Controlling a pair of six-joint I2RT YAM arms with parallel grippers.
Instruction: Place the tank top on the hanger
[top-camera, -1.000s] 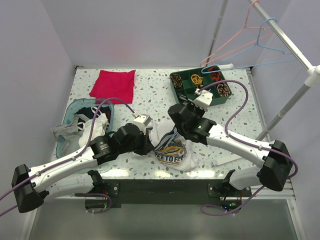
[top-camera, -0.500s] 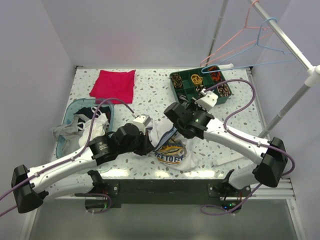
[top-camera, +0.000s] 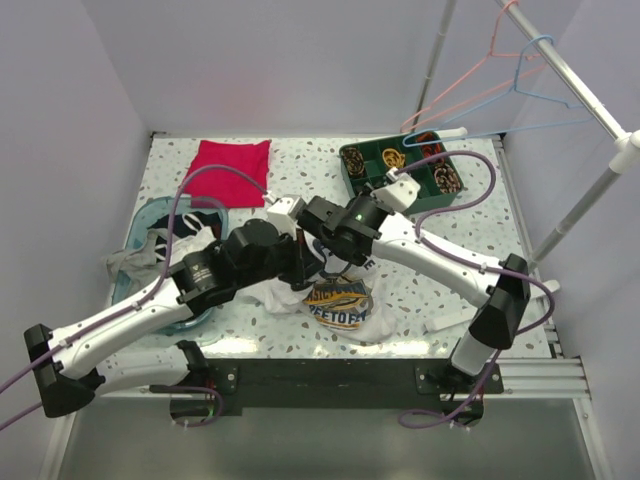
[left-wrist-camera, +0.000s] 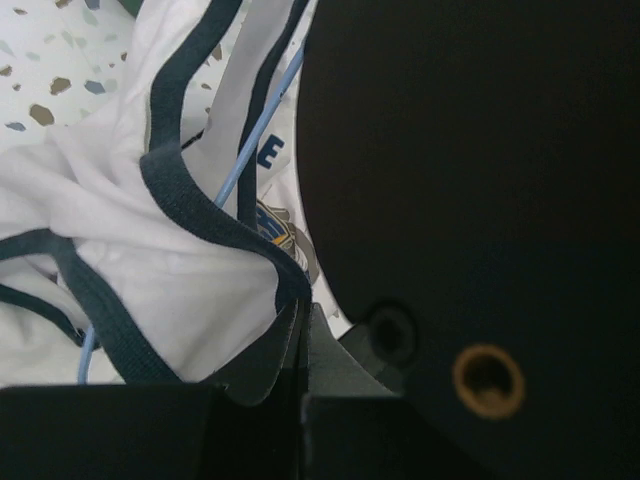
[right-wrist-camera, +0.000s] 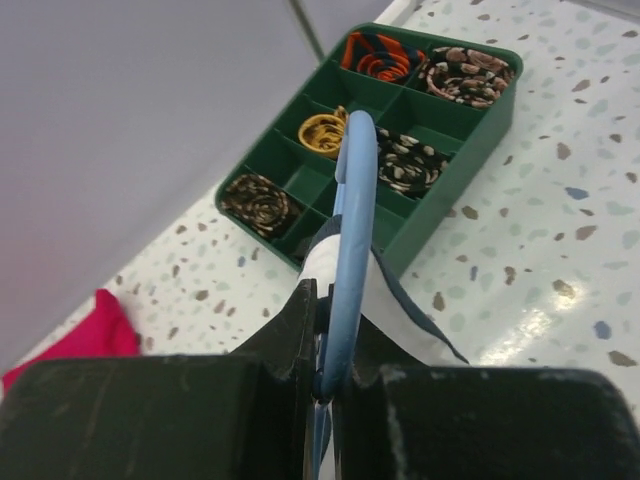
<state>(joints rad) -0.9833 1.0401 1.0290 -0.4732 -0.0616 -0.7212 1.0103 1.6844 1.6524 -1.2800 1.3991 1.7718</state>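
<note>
The tank top (top-camera: 338, 305), white with navy trim and a yellow-and-blue graphic, lies bunched at the table's front middle, its upper part pulled up between the two grippers. My left gripper (top-camera: 298, 262) is shut on a navy-trimmed edge of the tank top (left-wrist-camera: 130, 260); in the left wrist view its jaws (left-wrist-camera: 303, 318) pinch that trim. My right gripper (top-camera: 326, 232) is shut on the light-blue wire hanger (right-wrist-camera: 350, 210), whose hook curves up over the fingers (right-wrist-camera: 300, 320). The hanger's wire (left-wrist-camera: 248, 150) runs through the shirt's opening. In the top view the hanger is mostly hidden by cloth and arms.
A green compartment tray (top-camera: 346, 163) of coiled items stands at the back right, close behind the right gripper (right-wrist-camera: 335, 300). A red folded cloth (top-camera: 228, 170) lies back left. A blue basin (top-camera: 148, 212) of clothes is at the left. Pink and blue hangers (top-camera: 500, 85) hang on a rail (top-camera: 585, 95).
Both grippers have moved up and slightly back, drawing the shirt's upper part with them. The right arm is stretched out further; both grips are unchanged.
</note>
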